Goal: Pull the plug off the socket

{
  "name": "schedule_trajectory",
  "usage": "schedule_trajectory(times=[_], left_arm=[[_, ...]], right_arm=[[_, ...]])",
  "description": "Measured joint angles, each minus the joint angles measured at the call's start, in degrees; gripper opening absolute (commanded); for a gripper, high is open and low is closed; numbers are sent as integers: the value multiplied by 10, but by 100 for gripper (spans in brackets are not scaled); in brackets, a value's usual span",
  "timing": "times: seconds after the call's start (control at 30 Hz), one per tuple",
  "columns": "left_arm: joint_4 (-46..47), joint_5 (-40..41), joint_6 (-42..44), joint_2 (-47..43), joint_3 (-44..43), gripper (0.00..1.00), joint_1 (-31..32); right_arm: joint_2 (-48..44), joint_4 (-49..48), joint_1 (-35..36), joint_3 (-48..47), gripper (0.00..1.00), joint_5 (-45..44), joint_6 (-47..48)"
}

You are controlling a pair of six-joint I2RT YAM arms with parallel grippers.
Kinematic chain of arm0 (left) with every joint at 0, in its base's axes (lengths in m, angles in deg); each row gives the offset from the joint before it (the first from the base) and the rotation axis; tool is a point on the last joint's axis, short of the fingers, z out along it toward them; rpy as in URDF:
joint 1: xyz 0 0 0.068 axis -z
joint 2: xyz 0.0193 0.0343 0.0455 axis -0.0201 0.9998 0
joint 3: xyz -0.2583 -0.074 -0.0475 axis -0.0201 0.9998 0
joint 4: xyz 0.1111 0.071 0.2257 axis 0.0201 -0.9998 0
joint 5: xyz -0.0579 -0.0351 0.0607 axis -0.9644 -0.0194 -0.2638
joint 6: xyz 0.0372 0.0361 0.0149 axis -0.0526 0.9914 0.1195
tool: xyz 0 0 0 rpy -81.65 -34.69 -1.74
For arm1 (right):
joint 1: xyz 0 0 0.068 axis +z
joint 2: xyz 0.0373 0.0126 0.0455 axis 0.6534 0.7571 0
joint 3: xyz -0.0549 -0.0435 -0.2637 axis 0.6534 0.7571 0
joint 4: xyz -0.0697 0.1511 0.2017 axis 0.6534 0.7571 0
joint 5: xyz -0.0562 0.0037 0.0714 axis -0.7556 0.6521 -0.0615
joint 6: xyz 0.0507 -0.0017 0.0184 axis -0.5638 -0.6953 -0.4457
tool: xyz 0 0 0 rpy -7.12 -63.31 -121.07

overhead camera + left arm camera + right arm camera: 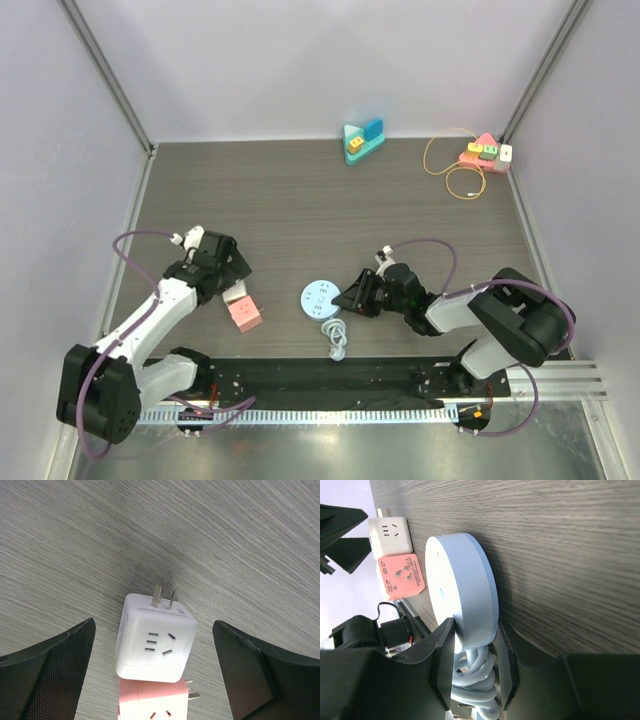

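From above, my left tool (228, 278) hangs open over two plugs, white plug (236, 292) touching pink plug (246, 315), and my right tool (352, 298) clamps the one round socket (320, 298) at its 3 o'clock. Left wrist: the white plug lies between my fingers (55, 670), prongs toward 12. Right wrist: both plugs lie clear of the socket, at 10.

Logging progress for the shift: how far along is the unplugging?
Done, it seems: the white cube plug lies with prongs bare, apart from the round socket. In hand: the right gripper clamps the socket's rim; the jaws of the left gripper stand open either side of the plug. Left: releasing the socket.
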Motion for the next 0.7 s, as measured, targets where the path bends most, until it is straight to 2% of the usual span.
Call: schedule_trajectory(times=[0.4,0.7], left_arm=[[-53,-14,4,-87,-27,100,0],[-61,-87,29,-153,-40,99,0]], right_arm=[[28,28,0,-48,1,6,12],[106,101,-16,-184,1,4,56]])
